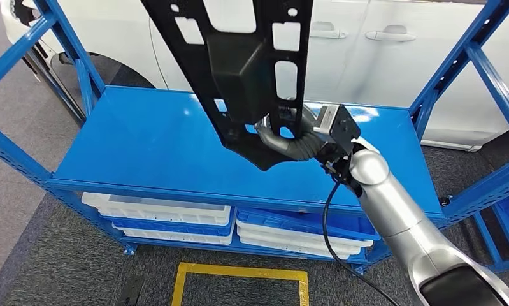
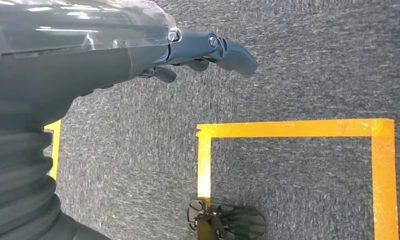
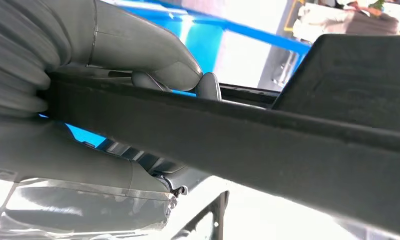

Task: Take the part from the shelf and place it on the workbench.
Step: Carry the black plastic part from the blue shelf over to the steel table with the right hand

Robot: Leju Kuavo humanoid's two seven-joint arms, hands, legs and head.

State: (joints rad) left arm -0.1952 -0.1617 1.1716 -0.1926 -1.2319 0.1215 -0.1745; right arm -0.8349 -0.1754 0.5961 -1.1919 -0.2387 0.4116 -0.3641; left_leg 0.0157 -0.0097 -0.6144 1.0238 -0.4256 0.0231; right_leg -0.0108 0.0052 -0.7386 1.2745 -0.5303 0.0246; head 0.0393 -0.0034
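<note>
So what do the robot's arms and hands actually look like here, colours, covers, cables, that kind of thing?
The right arm is a smooth silver tube with a rounded silver wrist joint. A thin black cable loops beside it, and a small black and silver box sits at the wrist. The right hand has a grey ribbed cover and grey fingers. The left hand has a dark ribbed cover, a clear glossy shell and dark blue-grey fingers.

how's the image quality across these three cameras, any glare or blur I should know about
Head view: sharp, with white glare patches on the glossy blue metal shelf top beside the black plastic panel part. Right wrist view: the part is close and soft, background overexposed behind the right hand. Left wrist view: evenly lit, grey carpet crisp.
</note>
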